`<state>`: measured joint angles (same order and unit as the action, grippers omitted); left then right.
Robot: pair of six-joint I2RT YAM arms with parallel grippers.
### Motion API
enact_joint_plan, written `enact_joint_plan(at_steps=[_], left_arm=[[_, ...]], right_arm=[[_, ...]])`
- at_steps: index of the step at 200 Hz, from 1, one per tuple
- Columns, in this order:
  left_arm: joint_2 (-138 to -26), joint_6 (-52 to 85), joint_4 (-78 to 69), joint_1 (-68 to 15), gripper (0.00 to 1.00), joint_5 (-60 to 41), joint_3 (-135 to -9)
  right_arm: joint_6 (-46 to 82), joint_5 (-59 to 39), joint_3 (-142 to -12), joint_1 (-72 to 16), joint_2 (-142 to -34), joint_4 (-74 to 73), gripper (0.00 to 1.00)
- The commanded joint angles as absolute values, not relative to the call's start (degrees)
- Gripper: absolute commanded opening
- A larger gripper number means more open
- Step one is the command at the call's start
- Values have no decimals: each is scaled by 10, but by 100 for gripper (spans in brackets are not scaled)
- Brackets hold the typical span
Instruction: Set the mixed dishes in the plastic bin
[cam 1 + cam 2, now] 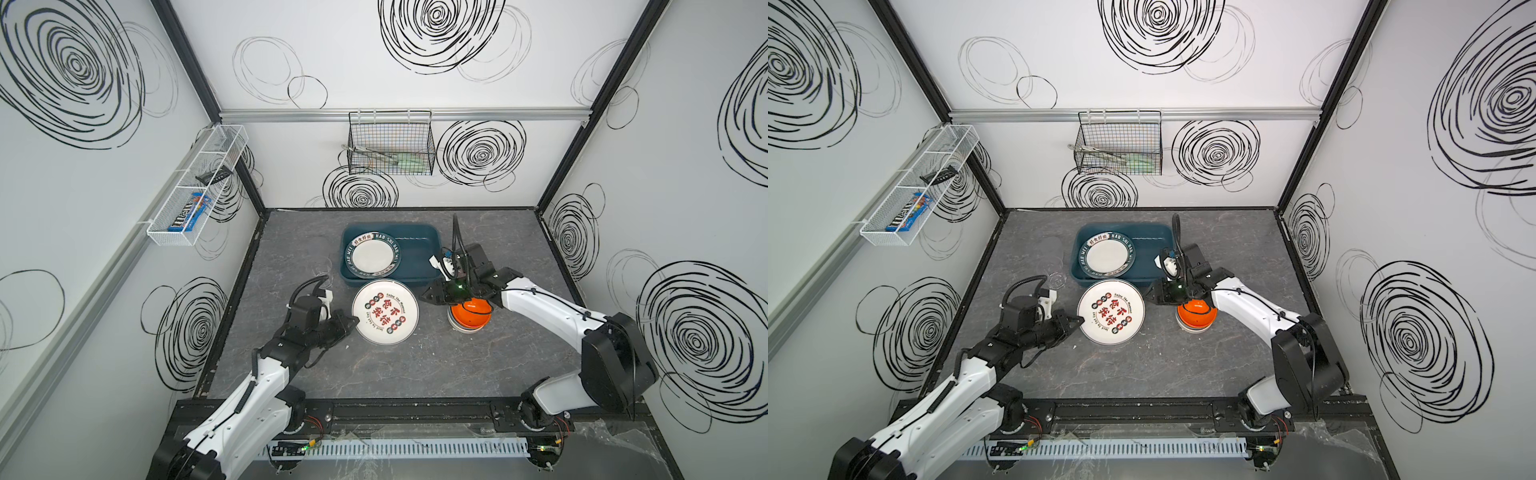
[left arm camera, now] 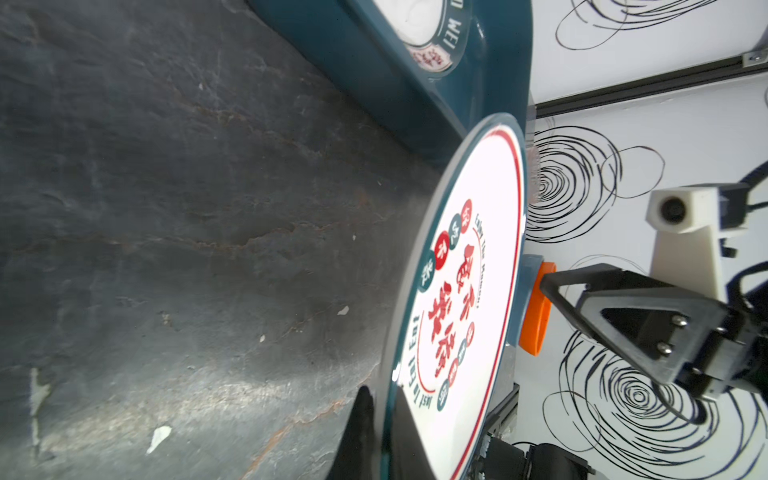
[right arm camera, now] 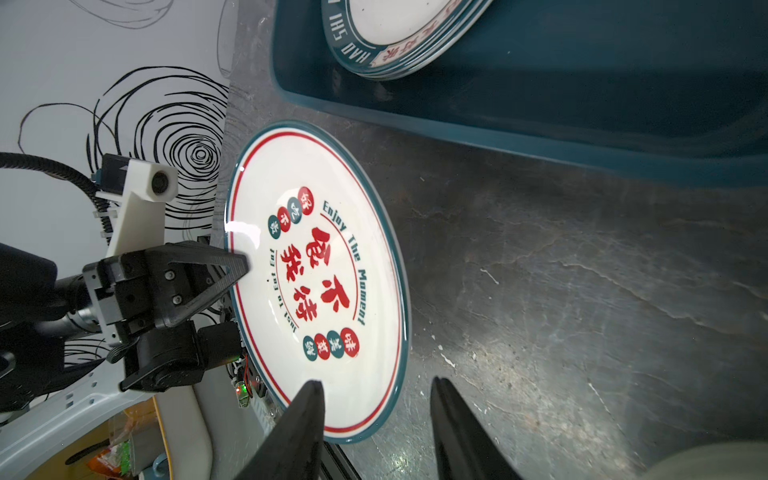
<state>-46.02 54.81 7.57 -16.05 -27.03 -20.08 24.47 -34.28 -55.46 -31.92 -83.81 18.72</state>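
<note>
Plate with red characters [image 1: 385,311] is clamped by its rim in my closed left pincer [image 1: 354,321], right pincer [image 3: 374,383] half-open and empty; next I lift it over the wall of the bin [image 1: 417,255] just beyond.

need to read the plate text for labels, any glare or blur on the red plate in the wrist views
Right wrist view: red plate sharp, lettering legible, small glare streak on its rim near the left gripper. Left wrist view: plate seen steeply, white face washed out, lettering softer.
</note>
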Motion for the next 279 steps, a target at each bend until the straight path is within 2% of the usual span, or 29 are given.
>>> enact_joint_plan(at_steps=[1, 124, 146, 182, 192, 214, 226, 243, 262, 279], left_arm=[[-448, 562, 49, -155, 0, -305, -231], [-432, 611, 1, -154, 0, -334, -233], [-436, 614, -3, -155, 0, -336, -234], [-441, 614, -3, -154, 2, -333, -233], [-441, 615, -1, -152, 16, -330, -232], [-440, 614, 0, -150, 29, -327, -231], [-439, 614, 3, -148, 32, -326, -231], [-437, 612, 9, -144, 44, -325, -230], [-430, 607, 18, -139, 49, -323, -231], [-422, 602, 30, -135, 62, -320, -229]], right_arm=[[256, -364, -570, -322, -847, 169, 47], [285, -400, -570, -323, -865, 126, 41], [286, -409, -573, -323, -867, 120, 34], [286, -411, -577, -320, -870, 117, 12], [286, -409, -580, -318, -870, 118, 8], [285, -404, -591, -311, -870, 122, 2], [284, -400, -602, -306, -872, 126, 0], [282, -393, -619, -298, -875, 131, 0], [282, -389, -642, -287, -885, 140, 0], [285, -380, -664, -278, -896, 145, 0]])
